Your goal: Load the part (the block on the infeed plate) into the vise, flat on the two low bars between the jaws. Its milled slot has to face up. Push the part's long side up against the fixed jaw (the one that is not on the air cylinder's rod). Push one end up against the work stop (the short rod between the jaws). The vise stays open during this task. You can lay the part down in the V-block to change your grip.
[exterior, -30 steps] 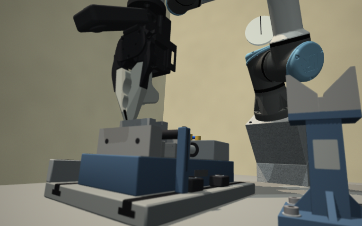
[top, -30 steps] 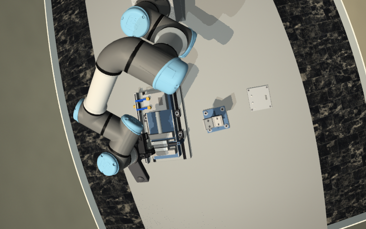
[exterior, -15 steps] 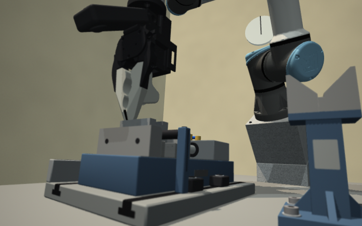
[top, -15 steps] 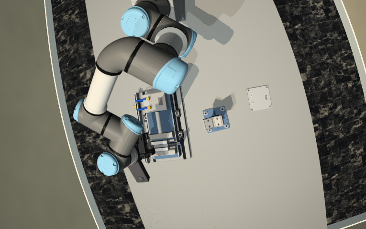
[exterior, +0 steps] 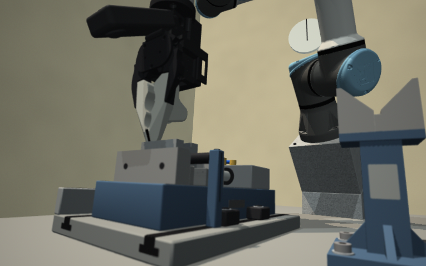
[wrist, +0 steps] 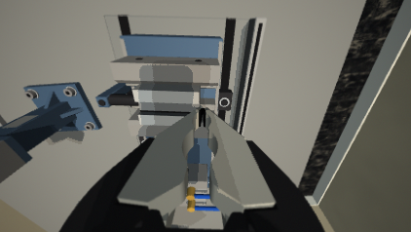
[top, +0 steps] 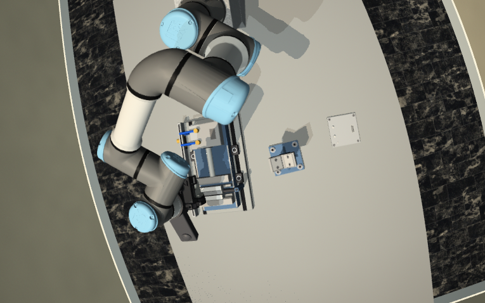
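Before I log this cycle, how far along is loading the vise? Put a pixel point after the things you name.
The part (top: 214, 193) (wrist: 168, 99) lies between the vise jaws, slot seemingly up. The shut claw (top: 201, 199) (exterior: 148, 139) (wrist: 203, 109) is at its end, holding nothing. Left: confirming the end meets the work stop (wrist: 121, 99).
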Robot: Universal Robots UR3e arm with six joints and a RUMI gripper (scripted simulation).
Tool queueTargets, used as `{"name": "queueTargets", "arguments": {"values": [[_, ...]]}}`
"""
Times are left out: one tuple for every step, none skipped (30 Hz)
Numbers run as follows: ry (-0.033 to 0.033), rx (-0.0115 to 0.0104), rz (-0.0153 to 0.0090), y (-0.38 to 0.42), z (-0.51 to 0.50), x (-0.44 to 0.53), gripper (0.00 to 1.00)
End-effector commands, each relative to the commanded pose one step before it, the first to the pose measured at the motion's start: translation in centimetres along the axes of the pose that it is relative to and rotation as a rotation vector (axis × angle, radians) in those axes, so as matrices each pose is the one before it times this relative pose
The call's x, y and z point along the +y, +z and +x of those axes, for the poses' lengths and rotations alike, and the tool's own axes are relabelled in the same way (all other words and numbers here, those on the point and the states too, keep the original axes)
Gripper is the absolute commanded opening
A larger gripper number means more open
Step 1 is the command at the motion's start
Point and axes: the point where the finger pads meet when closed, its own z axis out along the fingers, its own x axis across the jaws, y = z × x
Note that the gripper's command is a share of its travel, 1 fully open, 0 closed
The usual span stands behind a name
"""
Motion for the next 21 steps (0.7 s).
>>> {"name": "queueTargets", "arguments": {"values": [[-0.00087, 0.00124, 0.00216, -0.0774, 0.017, -0.0791, 0.00], [0.00000, 0.00000, 0.00000, 0.0000, 0.003, 0.0000, 0.00], [0.00000, 0.00000, 0.00000, 0.0000, 0.009, 0.0000, 0.00], [0.00000, 0.00000, 0.00000, 0.0000, 0.016, 0.0000, 0.00], [0.00000, 0.00000, 0.00000, 0.0000, 0.024, 0.0000, 0.00], [0.00000, 0.00000, 0.00000, 0.0000, 0.033, 0.0001, 0.00], [0.00000, 0.00000, 0.00000, 0.0000, 0.043, 0.0001, 0.00], [0.00000, 0.00000, 0.00000, -0.0001, 0.052, 0.0002, 0.00], [0.00000, 0.00000, 0.00001, -0.0001, 0.061, 0.0002, 0.00], [0.00000, 0.00000, 0.00001, -0.0002, 0.069, 0.0004, 0.00], [0.00000, 0.00000, 0.00001, -0.0003, 0.077, 0.0004, 0.00], [0.00000, 0.00000, 0.00000, 0.0002, 0.084, -0.0002, 0.00], [0.00000, 0.00000, 0.00000, 0.0001, 0.089, -0.0001, 0.00], [0.00000, 0.00000, 0.00000, 0.0000, 0.093, 0.0001, 0.00], [0.00000, 0.00000, 0.00000, -0.0002, 0.094, 0.0002, 0.00], [0.00000, 0.00000, 0.00000, 0.0000, 0.000, 0.0000, 0.00], [0.00000, 0.00000, 0.00000, 0.0000, 0.000, 0.0000, 0.00], [0.00000, 0.00000, 0.00000, 0.0002, 0.095, -0.0002, 0.00], [0.00000, 0.00000, 0.00000, 0.0001, 0.094, -0.0001, 0.00], [0.00000, 0.00000, 0.00000, 0.0000, 0.091, 0.0001, 0.00], [0.00000, 0.00000, 0.00000, -0.0002, 0.086, 0.0002, 0.00]]}}
